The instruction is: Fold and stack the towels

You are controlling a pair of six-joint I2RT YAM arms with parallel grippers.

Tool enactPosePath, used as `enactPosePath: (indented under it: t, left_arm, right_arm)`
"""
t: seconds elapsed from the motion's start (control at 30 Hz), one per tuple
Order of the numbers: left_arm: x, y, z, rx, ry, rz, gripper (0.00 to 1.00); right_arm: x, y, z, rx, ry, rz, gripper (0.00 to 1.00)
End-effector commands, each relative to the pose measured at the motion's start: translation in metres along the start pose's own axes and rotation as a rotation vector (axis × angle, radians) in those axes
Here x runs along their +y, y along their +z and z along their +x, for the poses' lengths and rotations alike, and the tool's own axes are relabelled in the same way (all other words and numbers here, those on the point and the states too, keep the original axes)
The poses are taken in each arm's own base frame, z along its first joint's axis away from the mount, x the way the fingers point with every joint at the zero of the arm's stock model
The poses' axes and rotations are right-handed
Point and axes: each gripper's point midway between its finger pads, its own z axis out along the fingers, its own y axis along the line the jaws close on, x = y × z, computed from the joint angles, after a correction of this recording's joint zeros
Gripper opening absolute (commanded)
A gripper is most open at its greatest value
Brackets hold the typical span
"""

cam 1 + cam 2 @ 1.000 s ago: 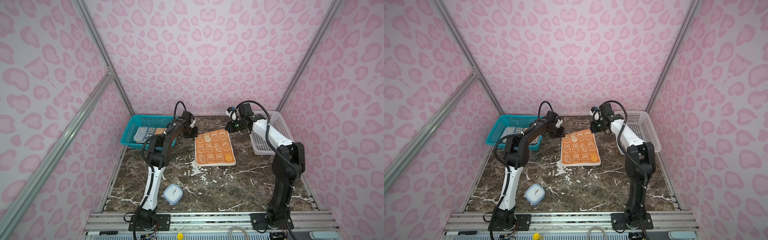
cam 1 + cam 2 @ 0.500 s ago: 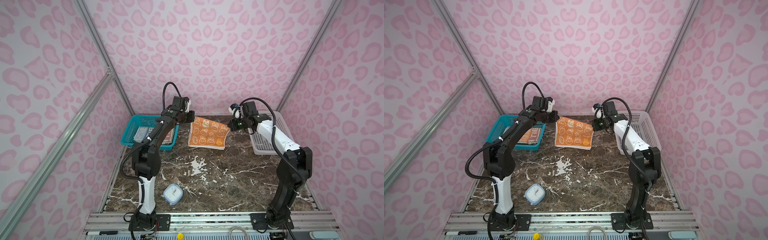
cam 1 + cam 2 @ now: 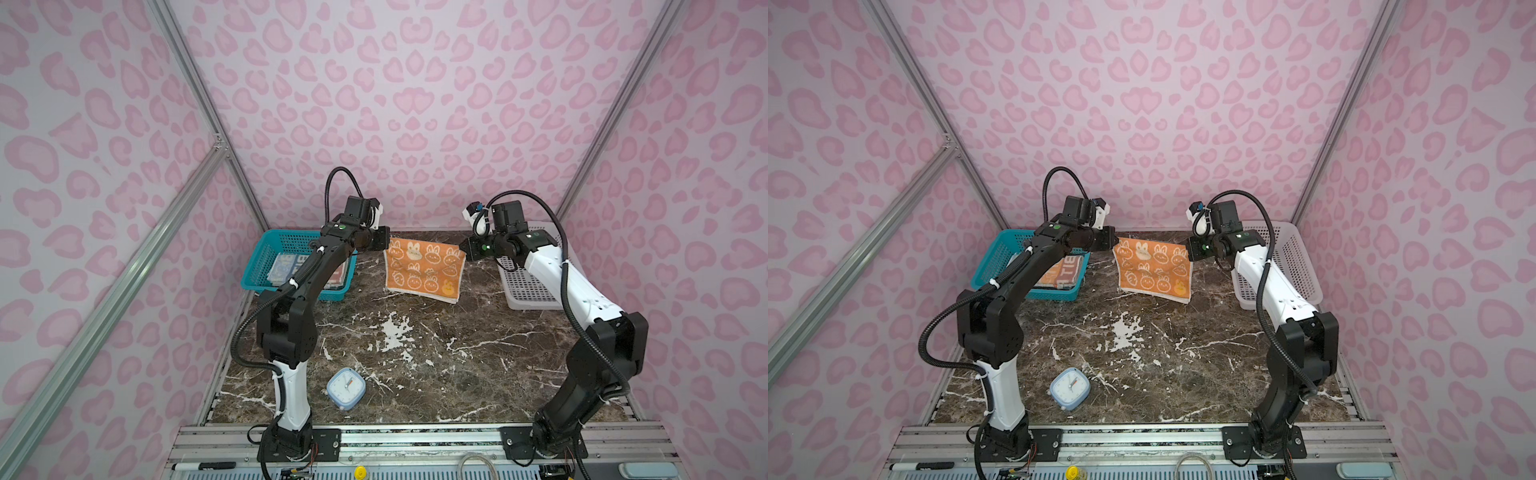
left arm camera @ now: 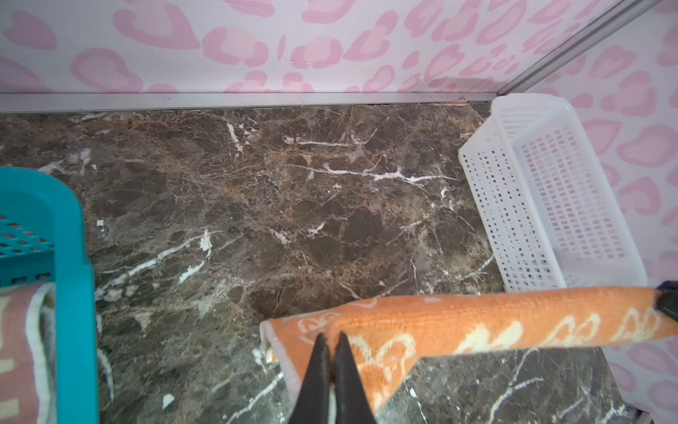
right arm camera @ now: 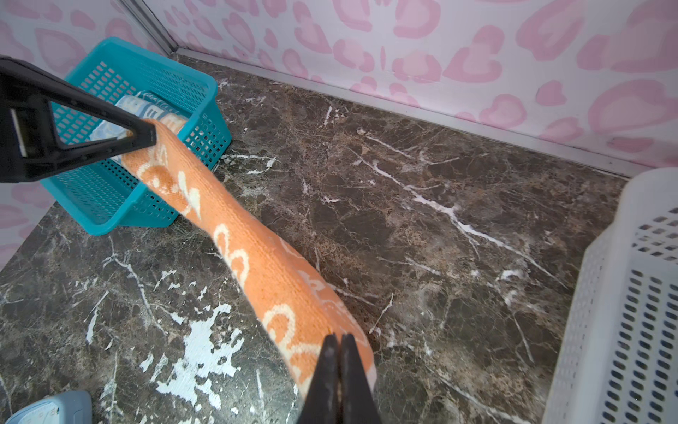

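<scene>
A: Where's the orange rabbit towel [image 3: 424,268]?
B: Hanging far-centre over the marble table [image 3: 415,353] — left gripper [image 3: 386,244] and right gripper [image 3: 463,250] each pinched closed on 1 top corner.
A: Handling?
B: Light, soft, floppy terry — corners look the best hold, I'd judge.

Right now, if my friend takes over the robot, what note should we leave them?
Left gripper: fingers shut on one top corner of the orange towel.
Right gripper: fingers shut on the other top corner.
The towel hangs spread over the marble table, between the teal basket and the white basket.
Other towels lie in the teal basket.
Done: orange towel lifted.
Left: fold it, then fold and stack the rest.
</scene>
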Motion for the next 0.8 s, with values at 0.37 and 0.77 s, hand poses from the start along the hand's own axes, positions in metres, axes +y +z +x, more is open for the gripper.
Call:
enactPosePath:
  t: [0.37, 0.77]
  left_arm:
    - [-0.048, -0.084, 0.064, -0.033, -0.049, 0.075, 0.03]
    - [-0.012, 0.012, 0.079, 0.122, -0.051, 0.004, 0.03]
  right_arm:
    - [0.058, -0.074, 0.049, -0.056, -0.025, -0.022, 0.00]
    - [0.003, 0.018, 0.088, 0.190, 0.094, 0.018, 0.00]
